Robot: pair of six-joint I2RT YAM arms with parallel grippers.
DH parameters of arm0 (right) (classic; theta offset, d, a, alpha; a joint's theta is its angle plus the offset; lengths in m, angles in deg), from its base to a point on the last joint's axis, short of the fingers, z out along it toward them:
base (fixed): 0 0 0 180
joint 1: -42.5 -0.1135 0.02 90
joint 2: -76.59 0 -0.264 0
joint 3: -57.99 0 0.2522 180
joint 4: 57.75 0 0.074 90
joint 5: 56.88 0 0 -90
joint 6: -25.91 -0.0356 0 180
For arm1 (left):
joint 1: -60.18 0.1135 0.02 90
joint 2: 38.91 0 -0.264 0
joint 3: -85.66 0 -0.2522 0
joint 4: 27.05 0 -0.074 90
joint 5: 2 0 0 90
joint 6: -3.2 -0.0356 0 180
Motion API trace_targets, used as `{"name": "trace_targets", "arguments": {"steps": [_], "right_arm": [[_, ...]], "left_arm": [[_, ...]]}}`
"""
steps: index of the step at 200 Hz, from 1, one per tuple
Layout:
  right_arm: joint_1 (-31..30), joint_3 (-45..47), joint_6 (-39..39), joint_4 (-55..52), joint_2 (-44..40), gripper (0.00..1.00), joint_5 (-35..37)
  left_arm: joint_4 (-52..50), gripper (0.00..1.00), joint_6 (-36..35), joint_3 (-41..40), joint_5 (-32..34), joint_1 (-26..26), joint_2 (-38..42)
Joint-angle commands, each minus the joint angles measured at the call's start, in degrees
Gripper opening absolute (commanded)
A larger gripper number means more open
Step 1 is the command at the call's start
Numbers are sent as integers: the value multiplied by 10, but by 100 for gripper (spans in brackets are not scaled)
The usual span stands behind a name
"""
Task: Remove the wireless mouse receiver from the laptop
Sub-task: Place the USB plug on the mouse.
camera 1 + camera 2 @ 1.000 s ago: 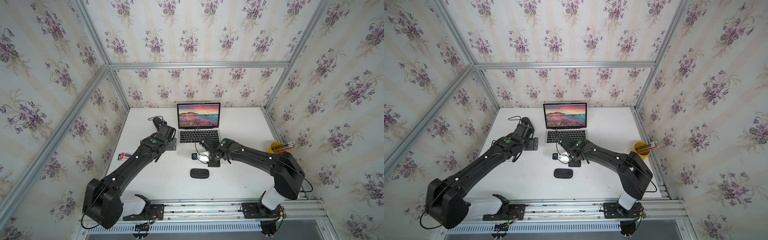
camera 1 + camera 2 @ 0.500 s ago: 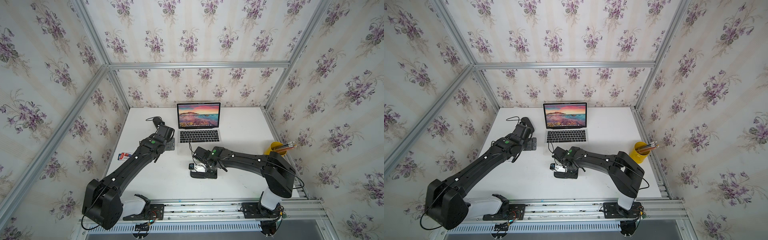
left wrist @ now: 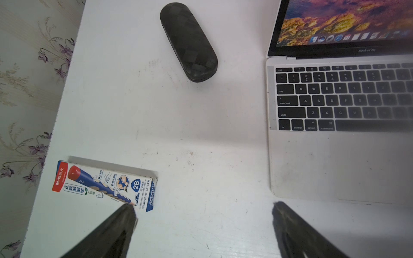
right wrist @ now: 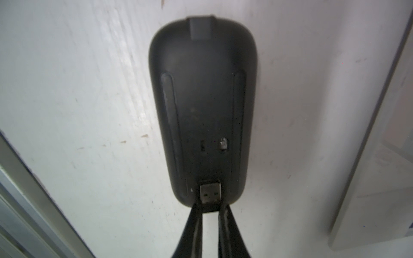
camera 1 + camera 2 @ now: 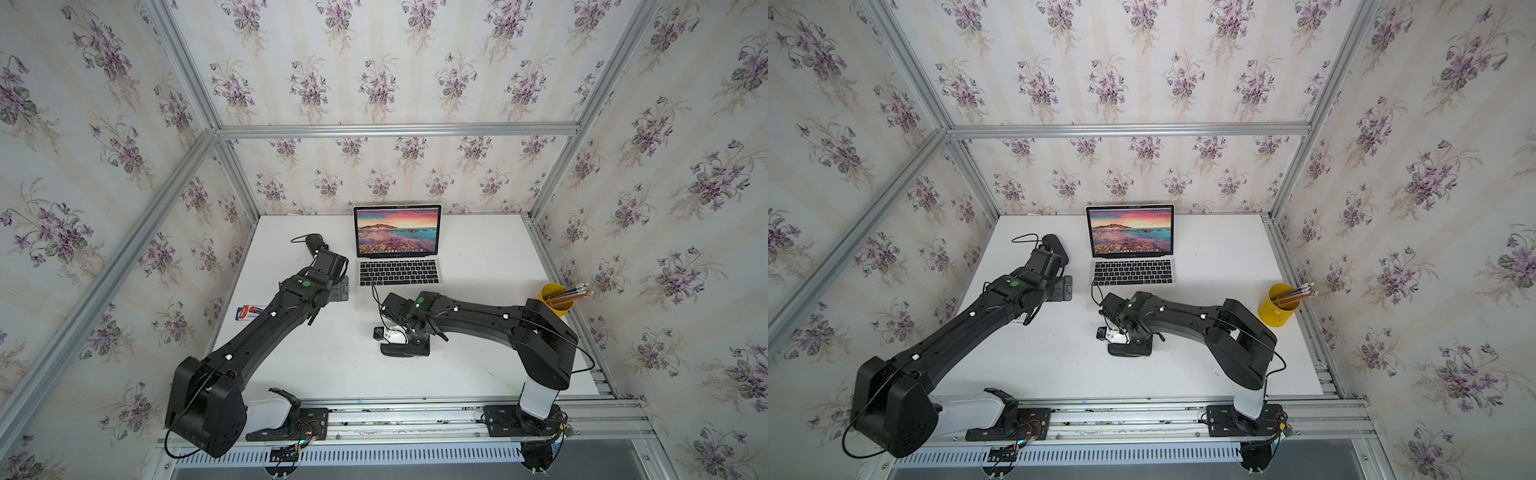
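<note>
The silver laptop (image 5: 398, 272) stands open at the back of the table, its screen showing a sunset sea. The wireless mouse receiver (image 4: 210, 194), a small USB plug with a black nub, is away from the laptop and pinched between my right gripper's fingertips. My right gripper (image 4: 210, 208) is shut on it, holding it against the near end of the black mouse (image 4: 201, 100), which lies underside up. In both top views that gripper (image 5: 411, 343) sits low over the mouse (image 5: 1121, 352). My left gripper (image 3: 203, 207) hangs open over bare table beside the laptop's left edge (image 3: 312, 160).
A long black oval case (image 3: 188, 41) lies at the back left. A pencil box (image 3: 105, 185) rests near the table's left edge. A yellow cup of pencils (image 5: 557, 301) stands at the right. The metal rail (image 5: 415, 409) runs along the front.
My right gripper has moved from just in front of the laptop toward the table's front and now covers the mouse, still shut. The left arm has stayed put.
</note>
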Motion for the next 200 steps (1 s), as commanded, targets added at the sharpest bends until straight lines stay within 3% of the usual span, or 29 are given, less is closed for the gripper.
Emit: {"name": "trace_targets", "arguments": {"steps": [1, 173, 200], "right_arm": [[0, 0, 4, -18, 0, 0, 9], [0, -10, 2, -21, 23, 0, 14], [0, -10, -1, -23, 29, 14, 23]], "left_arm": [[15, 99, -3, 0, -3, 2, -3], [18, 99, -5, -3, -12, 9, -6], [19, 99, -6, -4, -13, 9, -7]]}}
